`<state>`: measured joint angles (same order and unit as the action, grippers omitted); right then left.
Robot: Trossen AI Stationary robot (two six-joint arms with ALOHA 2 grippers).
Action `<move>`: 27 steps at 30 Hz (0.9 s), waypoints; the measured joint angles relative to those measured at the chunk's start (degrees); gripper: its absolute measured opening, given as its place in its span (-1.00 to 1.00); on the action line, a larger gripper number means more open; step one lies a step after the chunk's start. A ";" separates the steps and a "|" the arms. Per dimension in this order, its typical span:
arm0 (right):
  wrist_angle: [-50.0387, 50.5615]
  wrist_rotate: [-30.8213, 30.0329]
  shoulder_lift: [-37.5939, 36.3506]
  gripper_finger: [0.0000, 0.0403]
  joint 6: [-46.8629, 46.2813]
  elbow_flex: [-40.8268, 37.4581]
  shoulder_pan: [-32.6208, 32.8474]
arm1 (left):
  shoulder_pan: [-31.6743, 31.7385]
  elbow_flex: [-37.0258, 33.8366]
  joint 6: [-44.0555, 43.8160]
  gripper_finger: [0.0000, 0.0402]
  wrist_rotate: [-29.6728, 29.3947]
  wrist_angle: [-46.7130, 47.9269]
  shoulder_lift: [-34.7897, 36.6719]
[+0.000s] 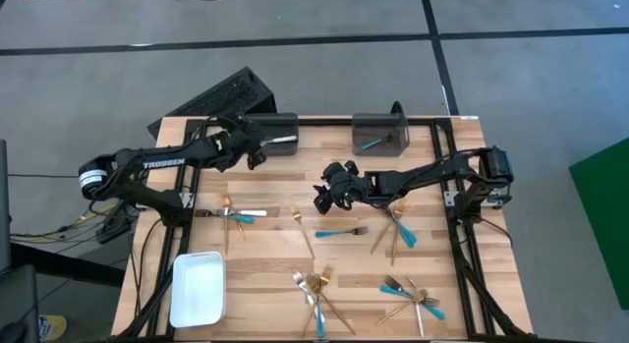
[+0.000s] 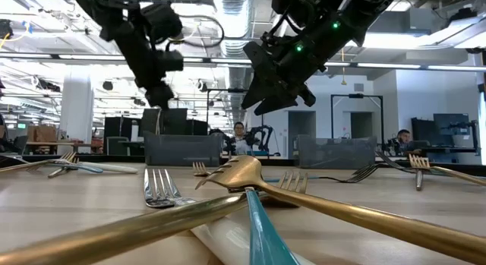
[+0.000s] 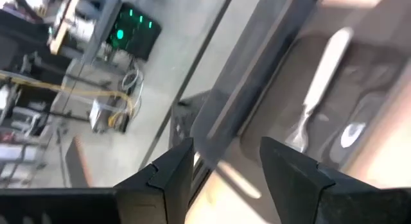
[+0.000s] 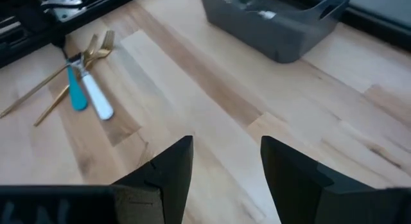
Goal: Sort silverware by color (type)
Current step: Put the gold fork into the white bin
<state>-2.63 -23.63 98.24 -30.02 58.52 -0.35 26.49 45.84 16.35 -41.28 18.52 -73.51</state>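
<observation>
The silverware lies scattered on the wooden table: gold forks with a turquoise and a white-handled piece (image 1: 239,215), a lone gold fork (image 1: 301,228), a turquoise fork (image 1: 341,231), and mixed heaps (image 1: 315,289) (image 1: 412,296) (image 1: 398,225) toward the near edge. A silver fork (image 3: 319,83) rests inside the left grey bin (image 1: 271,132). A turquoise piece (image 1: 371,142) lies in the right grey bin (image 1: 381,135). My left gripper (image 1: 256,152) (image 3: 225,150) hovers open and empty at the left bin's near rim. My right gripper (image 1: 325,194) (image 4: 225,147) hangs open and empty over bare wood at mid-table.
A white rectangular tray (image 1: 198,289) sits at the near left corner. A dark keyboard-like object (image 1: 221,95) lies beyond the far left edge. Black frame rails (image 1: 462,235) run along the table's sides. Bare wood shows between the two bins and under the right gripper.
</observation>
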 joint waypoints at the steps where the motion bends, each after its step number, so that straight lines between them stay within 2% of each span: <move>1: 0.15 0.31 0.00 0.04 0.00 0.00 0.26 | -0.83 -0.15 -0.73 -0.15 0.04 0.06 0.71; 3: 0.70 1.57 0.00 0.04 0.01 0.00 0.91 | -2.70 -0.90 -3.02 -0.15 0.47 0.57 2.54; 6: 4.31 5.36 0.00 0.04 0.37 0.00 2.11 | -5.49 -3.53 -7.31 -0.15 4.21 0.97 5.56; 9: 8.54 10.39 0.00 0.03 0.87 0.00 3.19 | -8.49 -6.96 -10.90 -0.15 11.08 1.34 8.77; 13: 11.62 11.16 0.00 -0.01 0.04 0.00 4.77 | -12.61 -11.42 -14.55 -0.15 22.49 0.82 11.73; 15: 13.30 11.14 0.00 -0.03 0.19 0.00 5.50 | -14.77 -13.45 -16.56 -0.15 26.03 -0.27 12.06; 20: 25.27 10.68 0.00 -0.08 1.17 0.00 6.59 | -19.55 -17.94 -17.24 -0.15 28.43 -6.21 10.66; 27: 48.65 10.00 0.00 -0.18 -8.87 0.00 6.19 | -21.28 -19.71 -12.82 -0.15 27.78 -15.98 7.28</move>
<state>46.02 -13.63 98.24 -38.89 58.52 5.84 5.21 26.14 3.52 -13.51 2.54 -66.23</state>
